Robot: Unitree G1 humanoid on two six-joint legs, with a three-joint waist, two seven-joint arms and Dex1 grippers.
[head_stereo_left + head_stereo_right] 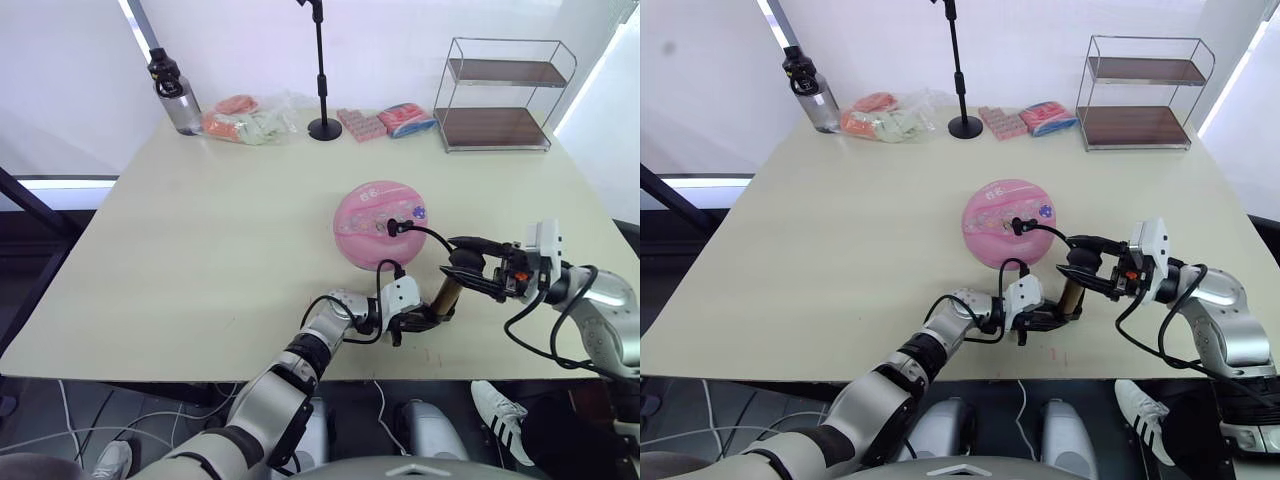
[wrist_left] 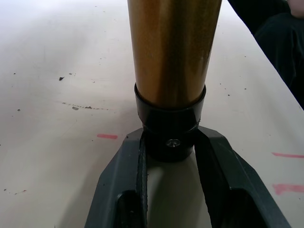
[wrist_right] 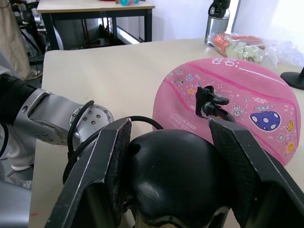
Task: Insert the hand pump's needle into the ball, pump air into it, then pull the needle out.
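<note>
The pink ball (image 1: 372, 222) lies soft and flattened on the table's middle right. The black hose (image 1: 430, 234) ends in a connector on the ball's valve (image 3: 209, 102); the needle is hidden there. The hand pump (image 1: 445, 292) stands tilted near the front edge, its gold cylinder (image 2: 173, 47) rising from a black end cap (image 2: 170, 135). My left gripper (image 1: 430, 316) is shut on that bottom cap, one finger on each side. At the pump's top, my right gripper (image 1: 452, 260) is shut on the black handle (image 3: 171, 175).
Along the back edge of the table (image 1: 200, 250) stand a water bottle (image 1: 175, 95), a bag of snacks (image 1: 245, 122), a black stand (image 1: 323, 75), some packets (image 1: 385, 120) and a wire shelf (image 1: 505, 95). The front edge runs just below my grippers.
</note>
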